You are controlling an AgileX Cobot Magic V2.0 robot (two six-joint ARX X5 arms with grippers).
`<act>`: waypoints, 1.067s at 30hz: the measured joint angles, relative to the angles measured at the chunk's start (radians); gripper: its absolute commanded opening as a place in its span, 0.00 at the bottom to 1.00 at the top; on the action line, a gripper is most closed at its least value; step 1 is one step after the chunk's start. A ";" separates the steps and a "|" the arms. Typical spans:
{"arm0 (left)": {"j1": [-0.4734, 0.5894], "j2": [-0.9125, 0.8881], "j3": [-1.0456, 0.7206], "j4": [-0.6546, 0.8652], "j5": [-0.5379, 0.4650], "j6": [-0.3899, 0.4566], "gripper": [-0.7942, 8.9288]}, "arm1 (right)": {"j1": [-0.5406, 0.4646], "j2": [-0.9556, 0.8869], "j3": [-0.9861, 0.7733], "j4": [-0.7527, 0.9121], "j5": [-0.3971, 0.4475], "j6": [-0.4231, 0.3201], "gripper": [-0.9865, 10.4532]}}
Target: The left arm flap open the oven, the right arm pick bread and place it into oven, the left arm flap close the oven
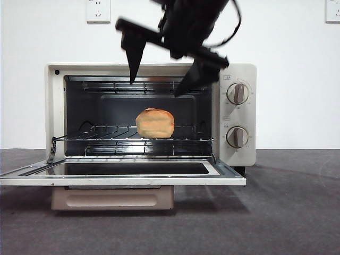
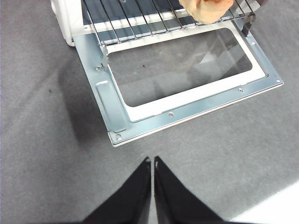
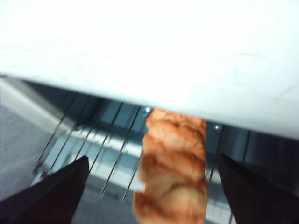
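The cream oven [image 1: 241,114] stands with its glass door [image 1: 122,179] flapped down flat. The golden bread [image 1: 154,123] lies on the wire rack [image 1: 101,139] inside, near the middle. My right gripper [image 1: 154,88] hangs open just above and in front of the oven's mouth, apart from the loaf. In the right wrist view its gripper [image 3: 153,157] is spread wide, with the bread [image 3: 173,172] between the jaws but further off. My left gripper [image 2: 152,159] is shut on nothing, over the grey mat short of the door's [image 2: 187,112] front edge. The bread [image 2: 205,9] shows at that picture's rim.
Two beige knobs [image 1: 237,93] sit on the oven's right panel. The beige bar handle [image 1: 112,198] hangs under the lowered door. Grey mat [image 1: 287,212] spreads around the oven, with a white wall and sockets [image 1: 98,10] behind.
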 measured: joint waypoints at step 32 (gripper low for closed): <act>0.000 0.000 0.000 0.056 0.000 0.000 0.10 | 0.036 -0.777 -0.377 -0.330 -0.257 -0.280 0.47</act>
